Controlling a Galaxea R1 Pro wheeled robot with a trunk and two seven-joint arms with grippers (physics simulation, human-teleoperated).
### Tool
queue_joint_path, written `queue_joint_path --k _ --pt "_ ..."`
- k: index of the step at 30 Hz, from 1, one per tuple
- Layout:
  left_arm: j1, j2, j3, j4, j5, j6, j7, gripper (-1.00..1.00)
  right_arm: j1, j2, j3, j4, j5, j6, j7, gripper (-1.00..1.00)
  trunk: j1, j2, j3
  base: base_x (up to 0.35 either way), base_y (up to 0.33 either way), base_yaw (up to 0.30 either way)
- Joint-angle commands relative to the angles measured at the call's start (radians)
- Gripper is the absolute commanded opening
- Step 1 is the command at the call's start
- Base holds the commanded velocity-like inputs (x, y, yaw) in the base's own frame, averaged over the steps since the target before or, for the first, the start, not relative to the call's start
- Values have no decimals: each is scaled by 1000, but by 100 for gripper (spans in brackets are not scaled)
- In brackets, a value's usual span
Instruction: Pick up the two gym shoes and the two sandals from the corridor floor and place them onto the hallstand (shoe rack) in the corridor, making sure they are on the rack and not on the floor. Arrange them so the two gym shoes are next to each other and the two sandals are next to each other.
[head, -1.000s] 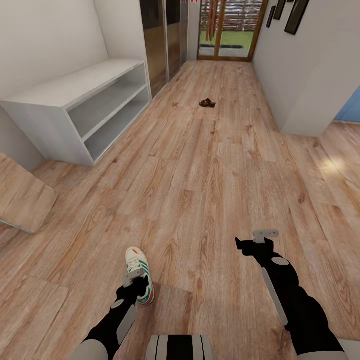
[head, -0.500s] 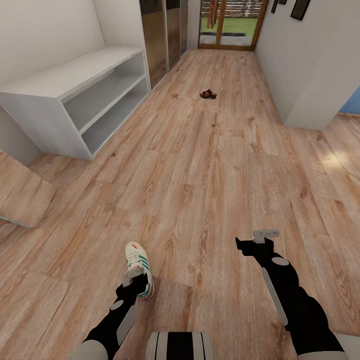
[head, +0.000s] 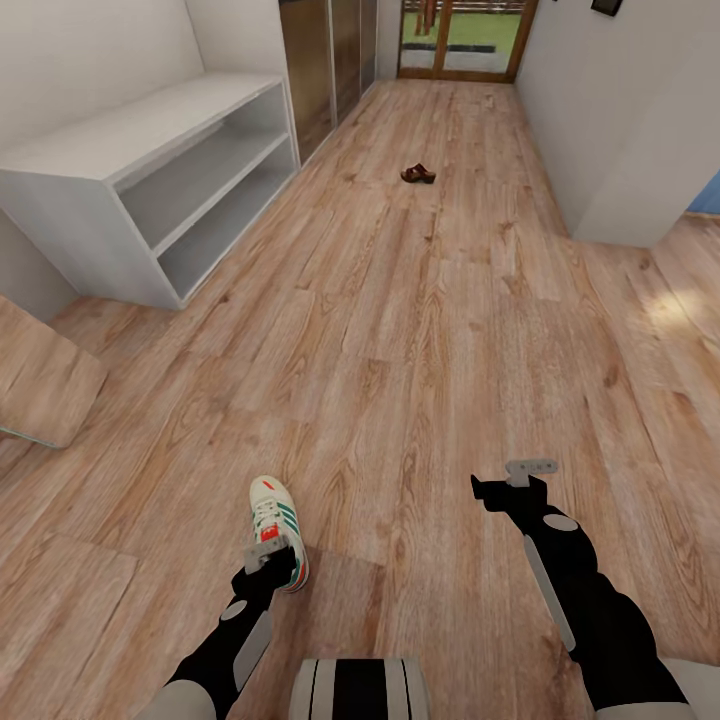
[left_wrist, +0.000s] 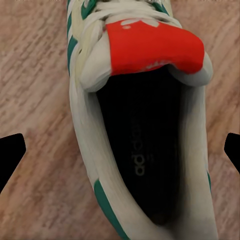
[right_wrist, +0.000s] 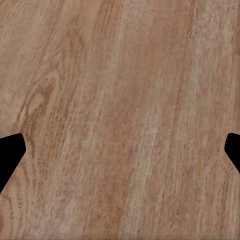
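One gym shoe (head: 277, 520), cream-white with green stripes, lies on the corridor floor (head: 420, 330) just ahead of my base. My left gripper (head: 266, 556) hovers over its heel end. In the left wrist view the shoe (left_wrist: 145, 125) sits between the open fingertips of the left gripper (left_wrist: 120, 150), its red-orange tongue showing. My right gripper (head: 505, 480) is open above bare planks, and the right wrist view shows the gripper (right_wrist: 120, 150) with only floor (right_wrist: 120, 100) between its fingers. A brown sandal (head: 418, 174) lies far down the corridor. The hallstand (head: 150, 170) stands at the left wall, its shelves bare.
Tall dark wardrobe doors (head: 320, 60) follow the hallstand along the left wall. A glass door (head: 460, 40) closes the far end. A white wall corner (head: 620, 130) juts in at the right. A slanted wood-look panel (head: 40, 385) lies at the left edge.
The whole view has slid up as the camera moved, so hallstand, sandal and shoe sit higher in the picture. My left gripper now stands nearer the shoe's heel. The right arm keeps its pose.
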Motion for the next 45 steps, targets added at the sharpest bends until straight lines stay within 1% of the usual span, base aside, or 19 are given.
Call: queue_joint_path --k 1,11,24,36,44,45 --pt "0 0 1 0 10 -4 0 100 0 0 1 -1 1 6 -3 100 0 0 -1 0 0 0" --pt "0 0 1 0 10 -6 0 100 0 0 1 -1 1 6 -4 100 0 0 -1 0 0 -4" --pt "0 1 0 0 10 -6 0 100 0 0 1 -1 1 6 -3 100 0 0 -11 0 0 -43" --pt "0 1 -1 0 10 -7 0 100 0 0 1 -1 1 6 -4 100 0 0 -12 0 0 -34" --pt "0 1 -1 0 10 -7 0 100 0 0 1 -1 1 6 -4 100 3 -2 -43 0 0 -10" --pt "0 1 -1 0 10 -7 0 100 0 0 1 -1 1 6 -4 100 3 -2 -43 0 0 -1"
